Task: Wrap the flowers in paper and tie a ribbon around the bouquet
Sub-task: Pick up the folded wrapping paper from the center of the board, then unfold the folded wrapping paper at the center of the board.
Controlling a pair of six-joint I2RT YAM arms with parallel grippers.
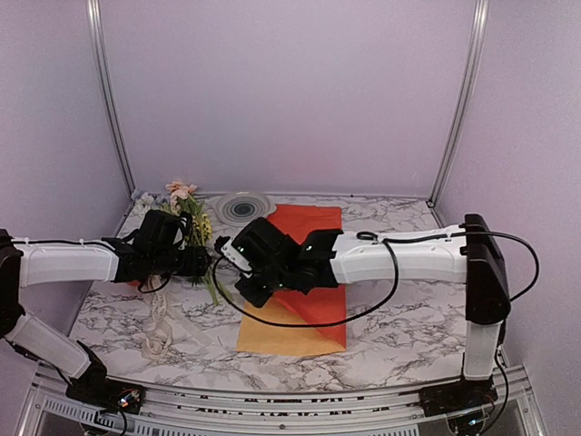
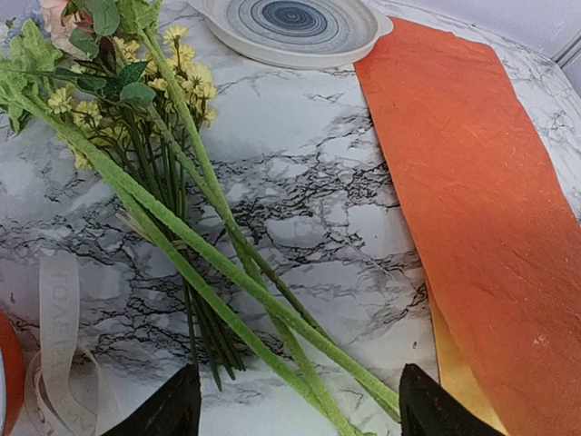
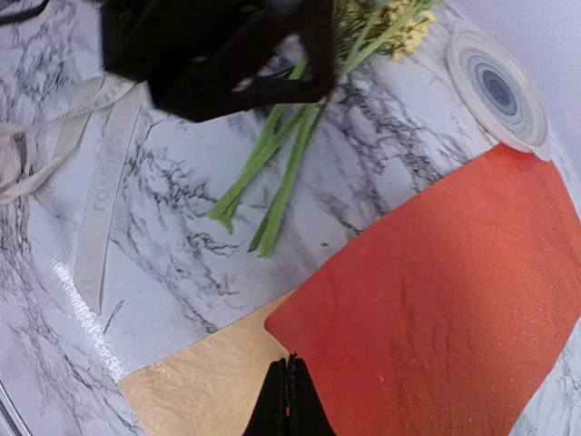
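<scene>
The flowers lie on the marble table, blossoms toward the back and green stems pointing near. My left gripper hovers open over the stem ends, one finger on each side and neither touching them. The orange paper lies right of the stems, its near part turned over so the pale yellow reverse shows. My right gripper is shut on the paper's edge at that fold. The cream ribbon lies loosely looped left of the stems, also visible as the ribbon in the right wrist view.
A round plate with a dark spiral pattern sits at the back, between the paper's far end and the blossoms. An orange rim shows at the left edge of the left wrist view. Purple walls enclose the table.
</scene>
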